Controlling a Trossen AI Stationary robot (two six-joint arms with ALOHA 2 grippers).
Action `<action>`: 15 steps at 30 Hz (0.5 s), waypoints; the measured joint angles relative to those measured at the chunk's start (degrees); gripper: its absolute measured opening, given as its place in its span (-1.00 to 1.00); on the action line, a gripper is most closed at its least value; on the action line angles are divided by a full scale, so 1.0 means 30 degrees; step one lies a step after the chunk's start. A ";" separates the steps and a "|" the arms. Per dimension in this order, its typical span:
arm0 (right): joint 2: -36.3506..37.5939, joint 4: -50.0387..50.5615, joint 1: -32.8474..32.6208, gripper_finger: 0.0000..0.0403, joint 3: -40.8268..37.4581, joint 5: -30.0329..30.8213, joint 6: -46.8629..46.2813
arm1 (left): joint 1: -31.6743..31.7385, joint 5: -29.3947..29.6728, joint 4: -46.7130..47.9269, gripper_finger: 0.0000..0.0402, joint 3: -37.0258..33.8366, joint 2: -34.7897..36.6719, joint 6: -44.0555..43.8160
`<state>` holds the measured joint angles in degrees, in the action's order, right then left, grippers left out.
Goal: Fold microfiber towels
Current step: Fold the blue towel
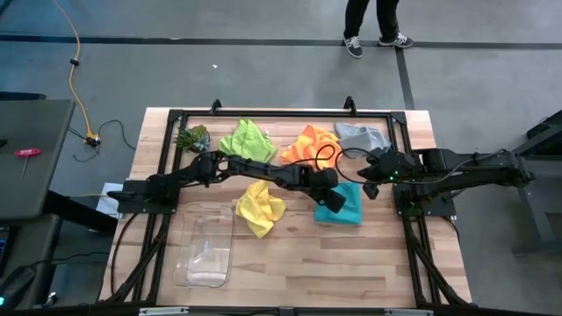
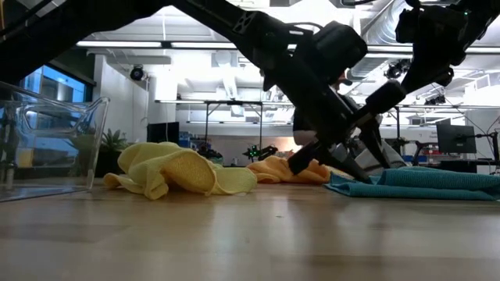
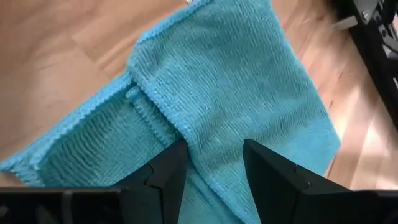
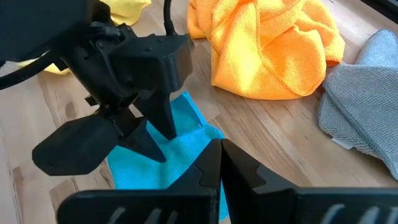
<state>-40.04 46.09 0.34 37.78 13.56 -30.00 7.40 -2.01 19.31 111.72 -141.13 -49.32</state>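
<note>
Down on the folded teal towel (image 1: 344, 204), left end effector (image 1: 328, 200) fingers apart, towel's orientation unclear.

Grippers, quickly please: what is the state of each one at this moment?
Left gripper: open, fingers down on the teal towel, not holding it.
Right gripper: shut, empty, beside the teal towel.

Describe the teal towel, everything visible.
The teal towel is a soft, ribbed microfiber cloth lying flat on the wooden table, right of the yellow towel and on the near side of the orange one. It is already folded over: one layer overlaps another, with hemmed edges showing. The left tool stands on it with fingers apart, tips at the upper layer. The right tool hovers shut beside it.
</note>
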 joint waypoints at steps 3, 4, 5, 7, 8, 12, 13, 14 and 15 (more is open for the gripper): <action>-0.0006 0.0001 0.0000 -1.00 -0.0004 0.0000 -0.0007 | 0.0053 0.0008 0.0350 -0.27 0.0000 -0.0003 0.0010; 0.0001 -0.0001 0.0000 -1.00 0.0001 0.0000 -0.0025 | 0.0086 -0.0019 0.0437 -0.27 0.0000 -0.0003 0.0090; -0.0001 0.0004 0.0000 -1.00 -0.0006 0.0000 -0.0074 | 0.0121 -0.0036 0.0511 -0.27 0.0000 -0.0003 0.0215; 0.0001 -0.0001 0.0000 -1.00 -0.0003 -0.0003 -0.0235 | 0.0138 0.0084 0.0618 -0.27 0.0000 0.0005 0.0493; -0.0005 -0.0001 0.0000 -1.00 0.0001 0.0000 -0.0311 | 0.0152 0.0127 0.0655 -0.27 0.0000 0.0037 0.0584; -0.0006 -0.0001 0.0000 -1.00 -0.0006 0.0000 -0.0273 | 0.0154 0.0560 0.0810 -0.27 0.0000 0.0136 0.0772; -0.0006 -0.0001 0.0000 -1.00 -0.0001 0.0000 -0.0268 | 0.0153 0.0591 0.1084 -0.27 0.0000 0.0136 0.0794; -0.0006 -0.0001 0.0000 -1.00 -0.0006 0.0000 -0.0264 | 0.0153 0.0592 0.1341 -0.27 0.0000 0.0136 0.0794; -0.0006 -0.0001 0.0000 -1.00 -0.0006 0.0000 -0.0262 | 0.0120 0.0599 0.1450 -0.27 0.0000 0.0136 0.0796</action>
<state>-40.05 46.09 0.34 37.76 13.56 -30.79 7.76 -0.21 23.66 111.72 -140.73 -46.93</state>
